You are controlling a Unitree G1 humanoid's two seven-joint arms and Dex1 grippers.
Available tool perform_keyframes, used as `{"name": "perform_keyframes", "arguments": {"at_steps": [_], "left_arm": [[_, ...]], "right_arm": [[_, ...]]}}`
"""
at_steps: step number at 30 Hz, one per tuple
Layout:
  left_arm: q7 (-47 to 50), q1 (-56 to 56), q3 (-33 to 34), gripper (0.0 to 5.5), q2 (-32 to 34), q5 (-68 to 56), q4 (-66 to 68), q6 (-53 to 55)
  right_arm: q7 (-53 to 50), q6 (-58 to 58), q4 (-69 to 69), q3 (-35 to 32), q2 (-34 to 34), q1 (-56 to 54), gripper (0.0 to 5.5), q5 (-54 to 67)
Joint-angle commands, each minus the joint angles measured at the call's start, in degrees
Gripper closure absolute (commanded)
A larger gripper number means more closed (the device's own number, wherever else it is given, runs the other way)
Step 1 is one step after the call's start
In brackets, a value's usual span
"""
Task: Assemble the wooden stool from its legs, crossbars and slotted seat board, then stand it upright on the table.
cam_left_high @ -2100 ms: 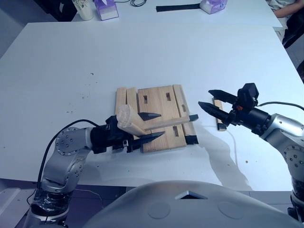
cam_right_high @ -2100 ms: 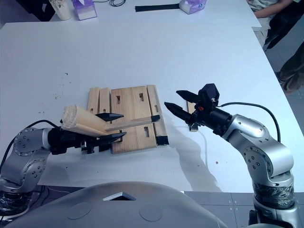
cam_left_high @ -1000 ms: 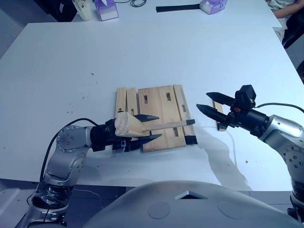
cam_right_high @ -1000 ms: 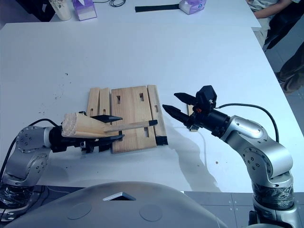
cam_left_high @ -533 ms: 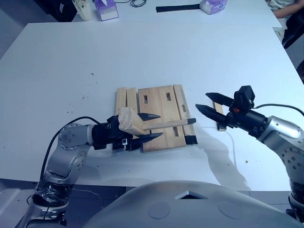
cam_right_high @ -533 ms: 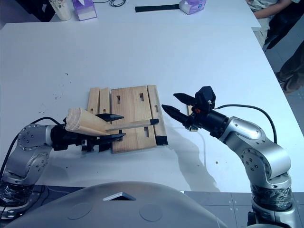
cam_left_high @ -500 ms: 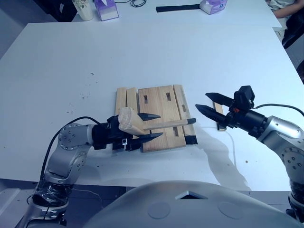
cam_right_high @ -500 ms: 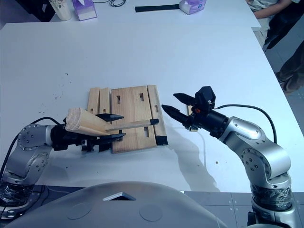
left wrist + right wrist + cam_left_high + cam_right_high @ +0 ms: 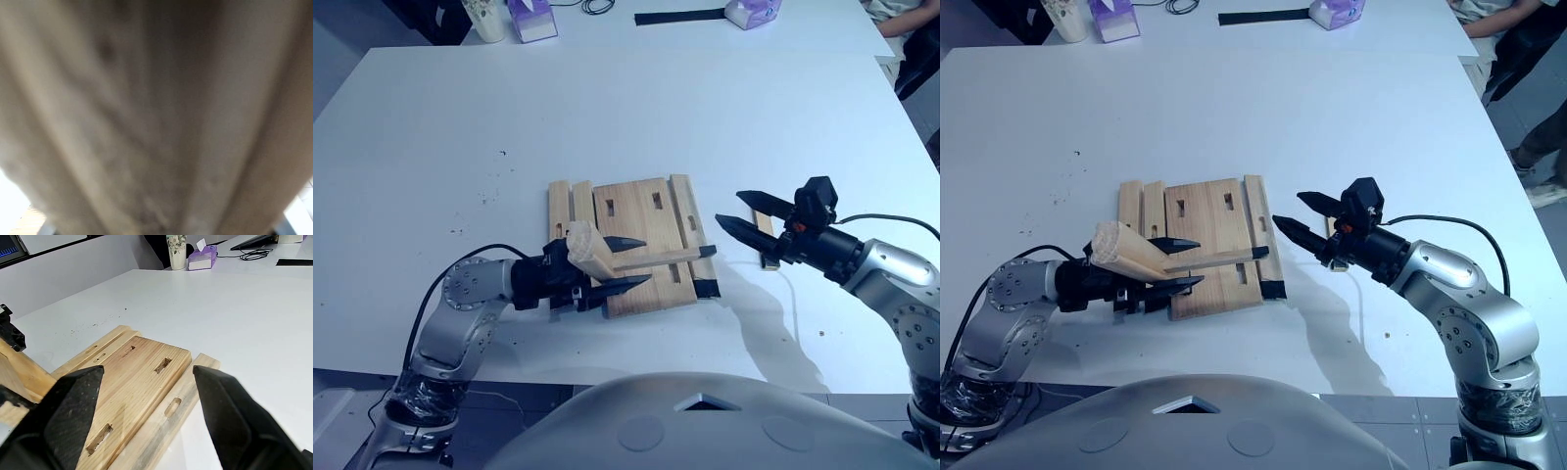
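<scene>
The slotted seat board [image 9: 641,227] lies flat in the middle of the white table [image 9: 460,127], with narrow slotted strips along both its sides. My left gripper [image 9: 631,262] is over the board's near left corner, shut on a tapered wooden leg [image 9: 597,253]. The leg's thin end points right across the board. That leg [image 9: 156,117] sits close against the left wrist camera. My right gripper [image 9: 732,208] hangs open just right of the board, fingers pointing at it. In the right wrist view its fingers [image 9: 63,416] frame the board [image 9: 132,377]. A short crossbar [image 9: 764,243] lies under the right gripper.
Along the table's far edge stand a cup [image 9: 487,18], two tissue boxes [image 9: 530,18] and a black strap [image 9: 680,16]. A cable [image 9: 901,217] trails from the right arm. The table's right edge is close to that arm.
My left arm has shifted right and lowered the leg, whose thick end now sits closer to the board. The board has slid slightly left. The right gripper shifted a little, then stayed still.
</scene>
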Motion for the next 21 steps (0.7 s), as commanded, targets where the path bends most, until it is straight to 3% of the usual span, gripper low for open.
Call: {"name": "perform_keyframes", "arguments": {"at_steps": [1, 11, 21], "left_arm": [[0.08, 0.86, -1.61, 3.47, 1.48, 4.97, 3.18, 0.19], [1.56, 3.08, -4.97, 3.47, 1.41, 10.25, 9.28, -5.87], [4.96, -1.27, -5.23, 3.47, 2.72, 0.69, 8.14, 9.63]], "right_arm": [[-0.24, 0.03, -0.42, 0.65, 0.25, 0.03, 2.14, -0.01], [1.58, -0.04, 1.01, 1.31, -1.18, -1.25, 2.14, -0.43], [2.13, -0.11, 1.75, 1.91, -1.42, -1.95, 2.14, -1.15]]}}
